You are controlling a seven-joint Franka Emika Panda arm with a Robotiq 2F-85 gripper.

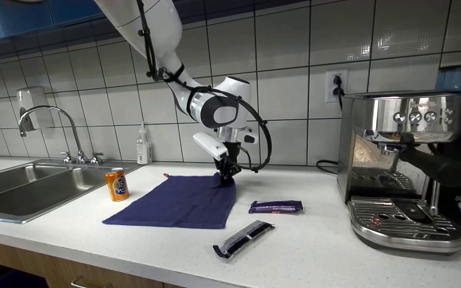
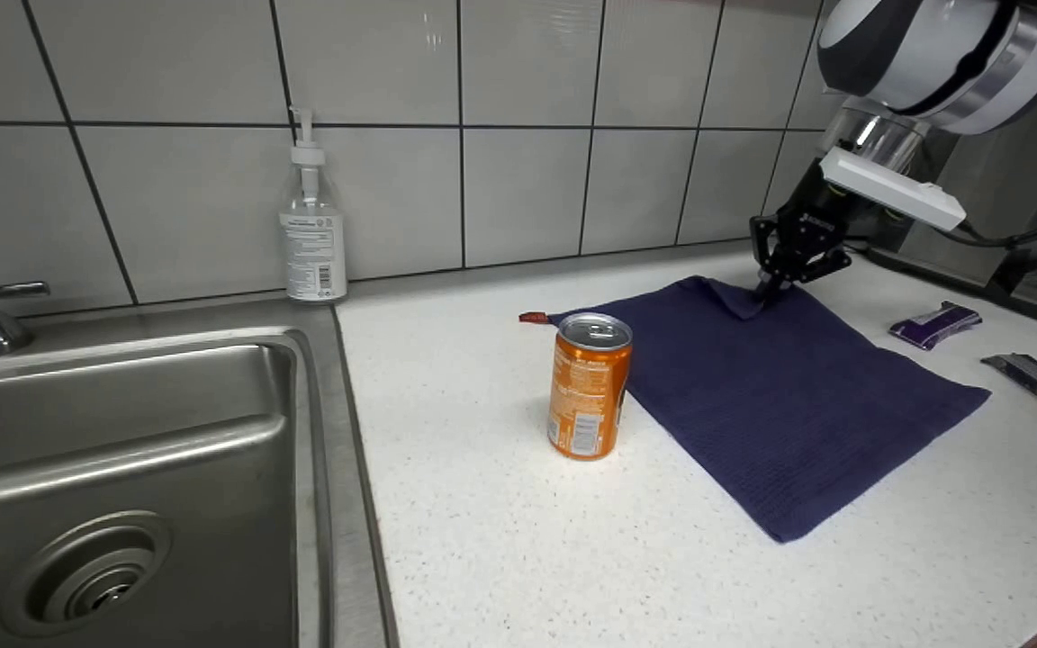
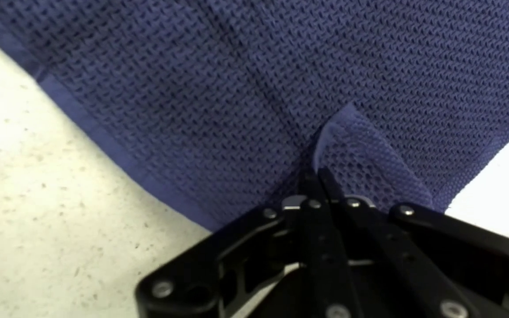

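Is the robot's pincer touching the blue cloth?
Touching. The wrist view shows the pincer nipping the blue cloth between its shut fingertips, where the cloth folds up.

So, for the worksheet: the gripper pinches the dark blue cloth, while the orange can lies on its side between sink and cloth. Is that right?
One slip: the orange can stands upright, as both exterior views show. It is indeed between the sink and the dark blue cloth, which the gripper pinches.
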